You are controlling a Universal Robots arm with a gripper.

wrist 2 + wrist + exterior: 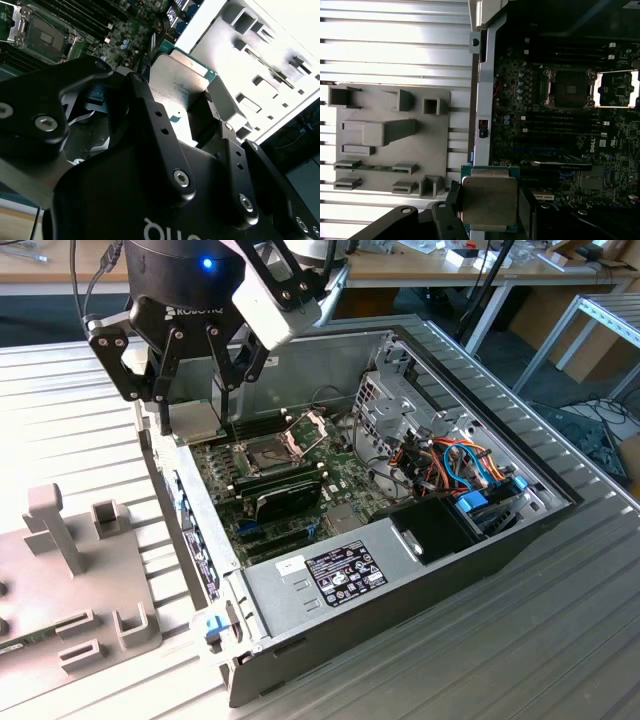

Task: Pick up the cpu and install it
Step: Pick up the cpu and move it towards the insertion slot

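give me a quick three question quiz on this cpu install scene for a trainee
1. True or false: the hand is shut on the cpu.
2. The socket is: A) holding a chip; B) empty, with its frame swung open; C) covered by a cooler.
3. Fill in: the grey holder lies ___ the computer case.

Key: 1 true; 2 B; 3 outside.
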